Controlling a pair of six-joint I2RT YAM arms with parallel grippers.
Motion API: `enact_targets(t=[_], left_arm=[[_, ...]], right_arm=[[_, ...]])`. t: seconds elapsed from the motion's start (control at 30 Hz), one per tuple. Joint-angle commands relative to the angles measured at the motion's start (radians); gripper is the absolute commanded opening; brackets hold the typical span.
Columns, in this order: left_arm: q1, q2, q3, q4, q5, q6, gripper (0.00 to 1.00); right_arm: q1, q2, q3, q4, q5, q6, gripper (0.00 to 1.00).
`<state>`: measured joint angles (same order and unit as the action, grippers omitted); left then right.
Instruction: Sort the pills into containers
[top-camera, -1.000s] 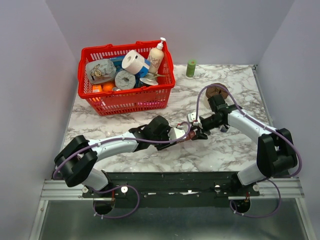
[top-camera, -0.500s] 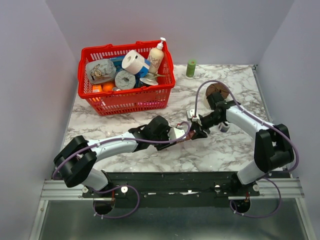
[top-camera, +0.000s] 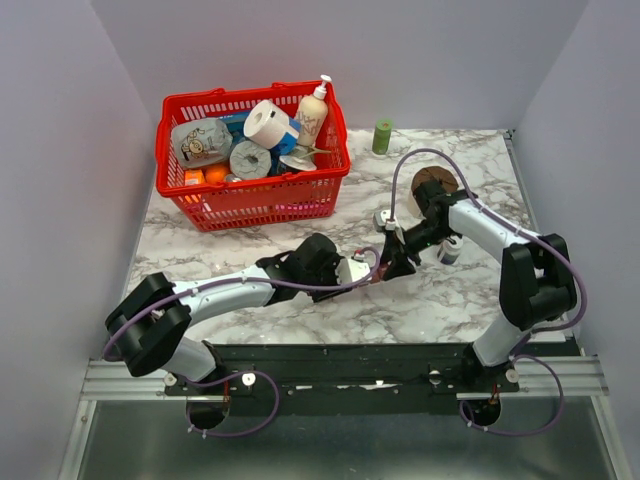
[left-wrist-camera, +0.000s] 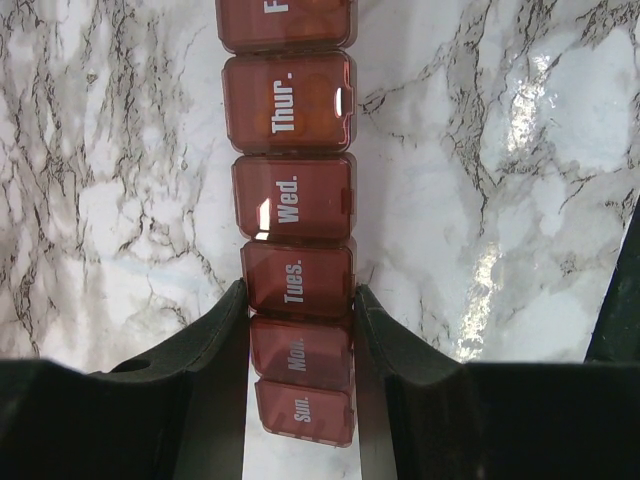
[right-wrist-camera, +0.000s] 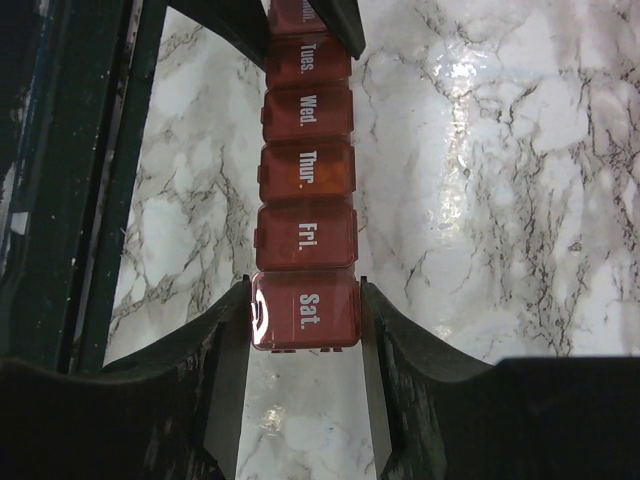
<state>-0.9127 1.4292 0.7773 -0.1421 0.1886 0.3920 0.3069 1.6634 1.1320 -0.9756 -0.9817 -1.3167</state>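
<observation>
Left hand (left-wrist-camera: 300, 297): fingers closed on the pill organizer (left-wrist-camera: 296, 195) at its Tues. compartment, Sun. end nearest the wrist. Right hand (right-wrist-camera: 305, 300): clamped on the pill organizer at its Sat. compartment. Marble bench (top-camera: 420, 300) beneath the pill organizer; red basket (top-camera: 255, 200) well beyond it, leftward.

The pill organizer (left-wrist-camera: 297, 200) is glossy translucent plastic on a polished marble-look table (left-wrist-camera: 480, 150); the fingers (left-wrist-camera: 200, 360) seem matt plastic.

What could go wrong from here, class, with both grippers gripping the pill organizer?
1. The left gripper and right gripper clamp the pill organizer near opposite ends; uneven motion could bend or twist it.
2. Every visible lid looks closed, and with both grippers busy, neither seems free to open one.
</observation>
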Motion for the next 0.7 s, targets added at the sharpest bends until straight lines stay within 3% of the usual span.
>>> enact_targets(t=[0.0, 0.13, 0.27, 0.37, 0.67], left_arm=[[-0.003, -0.024, -0.006, 0.007, -0.035, 0.018, 0.00], [-0.008, -0.021, 0.002, 0.006, -0.034, 0.022, 0.00], [-0.020, 0.002, 0.020, -0.017, -0.043, 0.038, 0.00], [-0.023, 0.005, 0.022, -0.017, -0.041, 0.042, 0.00], [-0.026, 0.004, 0.020, -0.013, -0.029, 0.038, 0.00]], right_arm=[[-0.005, 0.039, 0.040, -0.100, -0.092, -0.024, 0.34], [-0.006, 0.048, 0.055, -0.075, -0.112, 0.037, 0.37], [-0.009, 0.041, 0.066, 0.024, -0.124, 0.195, 0.53], [-0.009, 0.015, 0.052, 0.099, -0.114, 0.270, 0.59], [-0.009, -0.057, -0.032, 0.361, 0.037, 0.443, 0.57]])
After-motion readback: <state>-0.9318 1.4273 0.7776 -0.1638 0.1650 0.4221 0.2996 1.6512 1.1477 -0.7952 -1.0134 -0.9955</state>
